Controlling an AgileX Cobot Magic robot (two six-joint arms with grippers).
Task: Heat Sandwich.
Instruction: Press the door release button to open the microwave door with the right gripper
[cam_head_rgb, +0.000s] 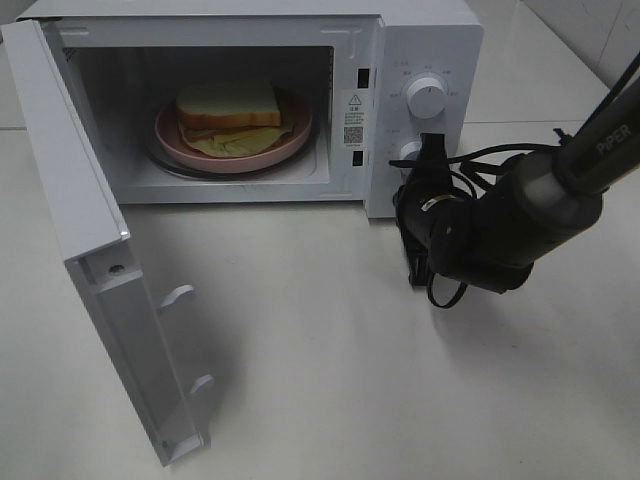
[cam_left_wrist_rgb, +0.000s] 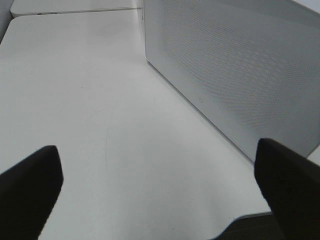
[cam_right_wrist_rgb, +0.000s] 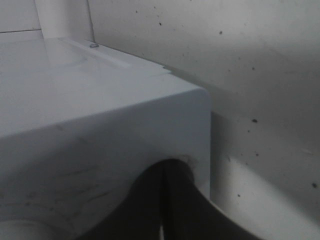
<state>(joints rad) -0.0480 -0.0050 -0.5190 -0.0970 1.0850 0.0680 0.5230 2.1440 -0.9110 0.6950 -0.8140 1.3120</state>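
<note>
plate: pink plate (cam_head_rgb: 250, 162) inside microwave (cam_head_rgb: 432, 48) | door (cam_head_rgb: 88, 200): open | white table (cam_head_rgb: 350, 360)

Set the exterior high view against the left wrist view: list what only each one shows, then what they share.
Only exterior high: the sandwich on the pink plate inside the open microwave, and the right gripper, shut, by the lower knob.
Only left wrist: the left gripper, open and empty, its fingers wide apart above the table.
Both: the table and the microwave, though the left wrist view sees just one dotted white panel of it.
</note>
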